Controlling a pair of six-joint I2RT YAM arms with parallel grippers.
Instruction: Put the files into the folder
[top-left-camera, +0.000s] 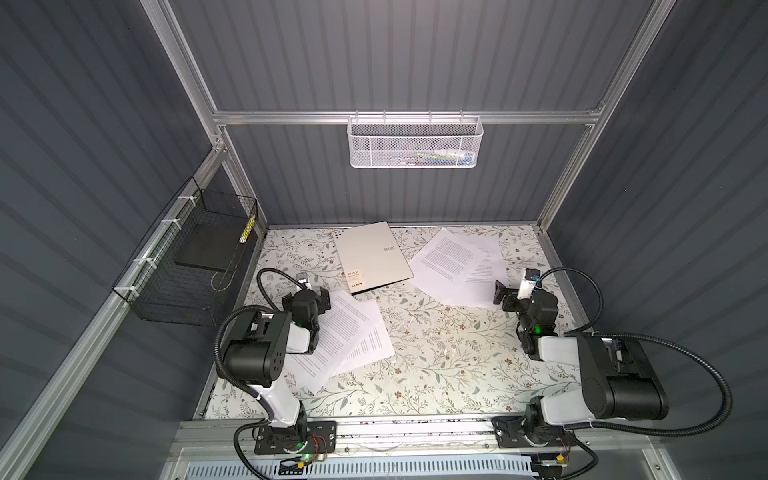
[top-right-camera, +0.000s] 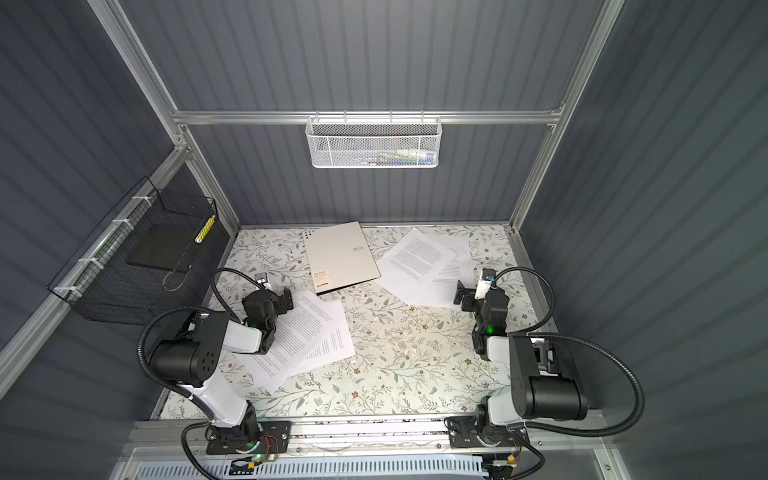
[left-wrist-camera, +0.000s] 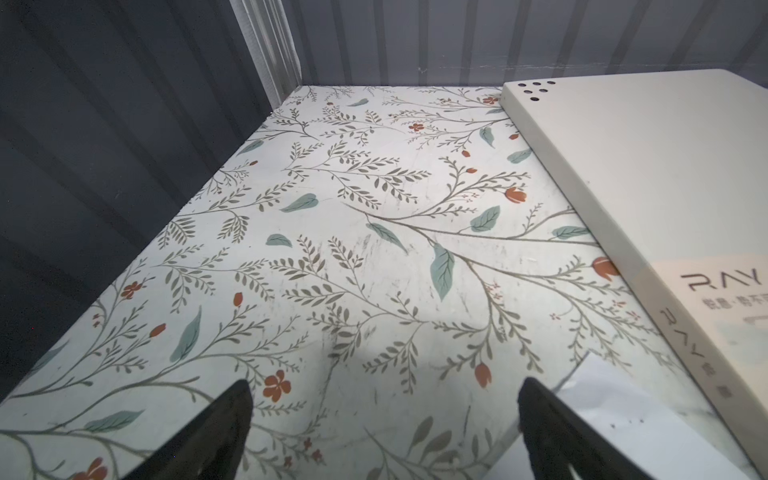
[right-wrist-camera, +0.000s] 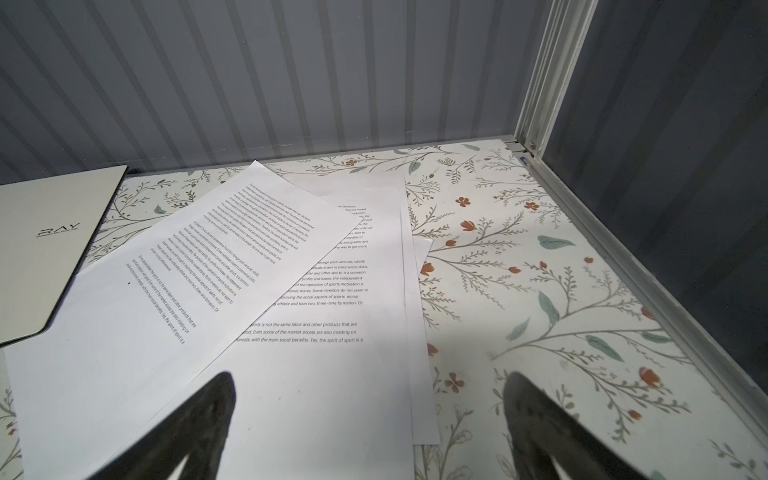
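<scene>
While the left hand (left-wrist-camera: 384, 386) and right hand (right-wrist-camera: 370, 376) hang spread wide and empty, the closed folder (top-left-camera: 372, 257) probably needs opening before any files (top-left-camera: 453, 262) go in.

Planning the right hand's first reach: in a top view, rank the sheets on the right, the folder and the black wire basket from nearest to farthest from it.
1. The sheets on the right: partly under the right hand, on the table's right side.
2. The folder: rear middle, lying closed.
3. The black wire basket: on the left wall, across the table.
</scene>
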